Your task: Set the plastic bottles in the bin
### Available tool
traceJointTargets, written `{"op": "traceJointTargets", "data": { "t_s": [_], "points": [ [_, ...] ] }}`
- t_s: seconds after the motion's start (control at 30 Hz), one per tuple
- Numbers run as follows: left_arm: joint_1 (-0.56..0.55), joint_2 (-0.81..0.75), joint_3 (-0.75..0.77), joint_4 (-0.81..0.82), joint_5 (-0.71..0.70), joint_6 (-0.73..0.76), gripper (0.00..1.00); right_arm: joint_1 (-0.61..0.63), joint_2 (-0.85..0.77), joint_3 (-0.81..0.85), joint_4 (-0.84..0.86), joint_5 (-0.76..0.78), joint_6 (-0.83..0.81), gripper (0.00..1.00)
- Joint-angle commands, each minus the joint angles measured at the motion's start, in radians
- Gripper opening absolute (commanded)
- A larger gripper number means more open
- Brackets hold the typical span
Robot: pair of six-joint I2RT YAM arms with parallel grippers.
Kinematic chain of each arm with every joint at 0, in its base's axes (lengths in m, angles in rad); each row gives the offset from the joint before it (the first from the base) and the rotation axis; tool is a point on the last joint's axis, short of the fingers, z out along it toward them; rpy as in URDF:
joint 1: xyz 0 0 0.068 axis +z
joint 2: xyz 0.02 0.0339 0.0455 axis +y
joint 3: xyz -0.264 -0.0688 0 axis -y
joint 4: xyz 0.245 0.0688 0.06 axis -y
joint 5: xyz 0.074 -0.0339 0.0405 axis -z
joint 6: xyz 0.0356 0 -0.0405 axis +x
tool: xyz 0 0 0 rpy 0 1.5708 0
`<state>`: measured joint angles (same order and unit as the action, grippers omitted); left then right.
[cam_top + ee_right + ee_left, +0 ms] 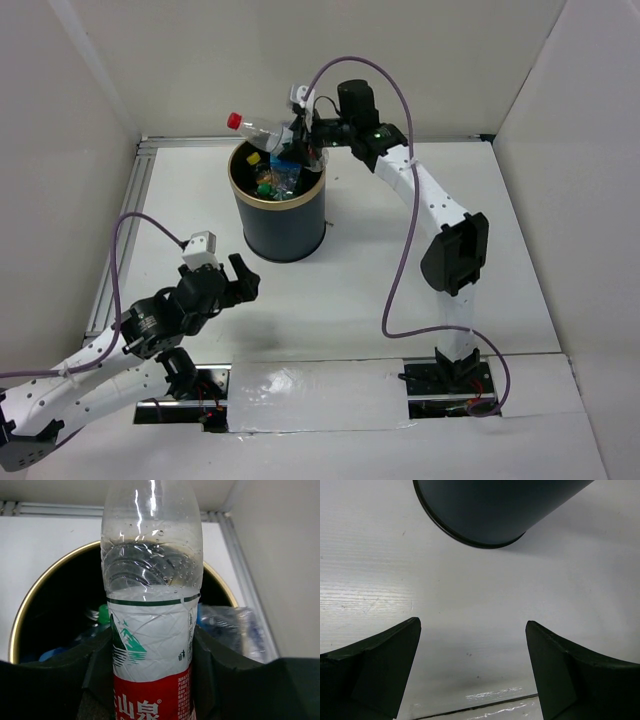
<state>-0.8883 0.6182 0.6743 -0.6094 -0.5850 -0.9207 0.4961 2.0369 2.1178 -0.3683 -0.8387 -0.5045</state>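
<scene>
A white table (350, 290), walled by white panels (60, 120), edged with aluminium rail (120, 240).

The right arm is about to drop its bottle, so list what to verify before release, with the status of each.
1. Grip: right gripper is opening around the red-capped bottle, fingers at both sides of its label. Ok.
2. Bottle over the opening: it lies sideways above the far rim of the bin, cap end toward the left edge. Whether the cap clears the rim: cannot tell.
3. Room inside: the bottles inside sit below the rim. Ok.
4. Bin upright on the table. Ok.
5. Left gripper is open, empty, and apart from the bin on its near side. Ok.
</scene>
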Motion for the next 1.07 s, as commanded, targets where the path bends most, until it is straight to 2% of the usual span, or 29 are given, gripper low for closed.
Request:
{"op": "traceJointTargets", "data": {
  "t_s": [0.0,0.07,0.1,0.13,0.17,0.2,0.43,0.53,0.63,0.67,0.77,0.8,0.9,1.03],
  "points": [
    [-0.006,-0.006,-0.010,0.039,-0.001,-0.009,0.99,0.009,-0.059,-0.038,-0.064,-0.043,0.014,0.54],
    [-0.006,-0.006,-0.021,0.055,0.008,0.002,0.99,0.018,-0.082,-0.081,-0.054,-0.043,0.026,0.57],
    [-0.006,0.006,-0.021,0.080,0.008,0.002,0.99,0.027,-0.098,-0.097,-0.054,-0.043,0.035,0.66],
    [-0.006,0.006,-0.021,0.080,0.008,0.012,0.99,0.027,-0.098,-0.108,-0.054,-0.033,0.035,0.66],
    [-0.006,0.035,-0.021,0.089,0.019,0.013,0.99,0.036,-0.122,-0.117,-0.063,-0.033,0.044,0.91],
    [-0.006,0.035,-0.021,0.103,0.019,0.013,0.99,0.036,-0.122,-0.117,-0.063,-0.033,0.044,0.99],
    [-0.015,0.060,-0.001,0.132,0.019,0.062,0.99,0.010,-0.201,-0.009,-0.113,0.085,0.098,0.99],
    [-0.015,0.069,-0.001,0.174,0.028,0.097,0.99,-0.022,-0.253,0.025,-0.153,0.231,0.139,0.99],
    [-0.024,0.069,-0.001,0.235,0.053,0.140,1.00,-0.079,-0.360,-0.108,-0.153,0.433,0.223,0.99],
    [-0.024,0.078,-0.001,0.250,0.053,0.158,1.00,-0.096,-0.395,-0.225,-0.153,0.522,0.237,0.99],
    [-0.034,0.078,-0.024,0.319,0.076,0.201,1.00,-0.151,-0.558,-0.427,-0.110,0.703,0.300,0.99],
    [-0.034,0.078,-0.024,0.338,0.089,0.213,1.00,-0.180,-0.649,-0.553,-0.081,0.745,0.311,0.99],
    [-0.034,0.097,-0.024,0.382,0.100,0.252,1.00,-0.246,-0.820,-0.768,-0.057,0.864,0.342,0.99],
    [-0.034,0.138,-0.015,0.404,0.119,0.282,1.00,-0.324,-1.018,-1.034,-0.035,0.915,0.354,0.99]
  ]
}}
